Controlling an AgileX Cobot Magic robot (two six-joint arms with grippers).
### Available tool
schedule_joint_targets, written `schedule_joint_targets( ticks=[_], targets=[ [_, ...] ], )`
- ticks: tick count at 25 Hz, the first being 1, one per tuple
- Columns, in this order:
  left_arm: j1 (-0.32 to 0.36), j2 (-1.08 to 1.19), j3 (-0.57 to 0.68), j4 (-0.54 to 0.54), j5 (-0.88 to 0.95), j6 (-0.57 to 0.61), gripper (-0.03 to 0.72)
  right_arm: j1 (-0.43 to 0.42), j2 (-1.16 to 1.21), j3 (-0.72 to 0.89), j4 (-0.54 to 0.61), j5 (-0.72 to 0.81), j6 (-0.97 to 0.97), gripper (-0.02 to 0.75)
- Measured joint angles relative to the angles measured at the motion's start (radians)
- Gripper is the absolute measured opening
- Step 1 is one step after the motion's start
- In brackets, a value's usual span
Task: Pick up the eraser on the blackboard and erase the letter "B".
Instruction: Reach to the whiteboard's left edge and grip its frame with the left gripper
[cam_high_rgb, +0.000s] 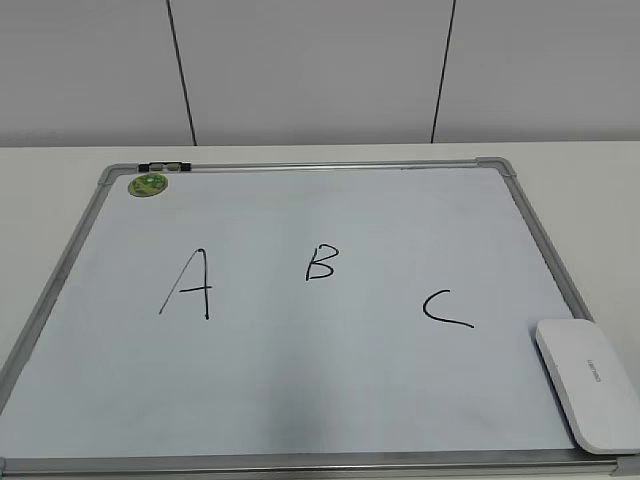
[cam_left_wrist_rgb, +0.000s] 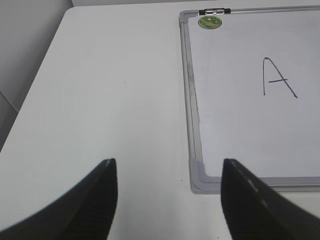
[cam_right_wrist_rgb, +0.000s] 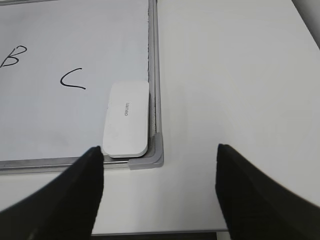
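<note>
The blackboard (cam_high_rgb: 300, 400) is a white board with a silver frame, lying flat on the table. The small black letter "B" (cam_high_rgb: 321, 263) is near its middle, and it also shows in the right wrist view (cam_right_wrist_rgb: 13, 56). The white eraser (cam_high_rgb: 588, 381) lies on the board's near right corner, and the right wrist view (cam_right_wrist_rgb: 127, 118) shows it too. My right gripper (cam_right_wrist_rgb: 159, 150) is open and empty, above the table just short of that corner. My left gripper (cam_left_wrist_rgb: 169, 164) is open and empty near the board's near left corner (cam_left_wrist_rgb: 202, 175). Neither gripper shows in the exterior view.
A taller "A" (cam_high_rgb: 188, 284) is left of the "B" and a "C" (cam_high_rgb: 445, 308) is right of it. A round green magnet (cam_high_rgb: 148, 184) and a small clip (cam_high_rgb: 165, 167) sit at the board's far left corner. White table (cam_left_wrist_rgb: 100, 100) lies on both sides.
</note>
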Motion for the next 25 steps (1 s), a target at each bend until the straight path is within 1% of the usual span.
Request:
schedule_joint_targets(
  ticks=[17, 19, 22, 25],
  targets=[
    [0.0, 0.005, 0.0, 0.0, 0.0, 0.0, 0.473, 0.0, 0.0, 0.0, 0.0, 0.0, 0.0, 0.519],
    [0.0, 0.017, -0.018, 0.0, -0.013, 0.0, 0.473, 0.0, 0.0, 0.0, 0.0, 0.0, 0.0, 0.519],
    [0.0, 0.091, -0.061, 0.002, -0.049, 0.0, 0.473, 0.0, 0.0, 0.0, 0.0, 0.0, 0.0, 0.519],
    [0.0, 0.216, -0.097, 0.009, -0.068, 0.0, 0.473, 0.0, 0.0, 0.0, 0.0, 0.0, 0.0, 0.519]
  ],
)
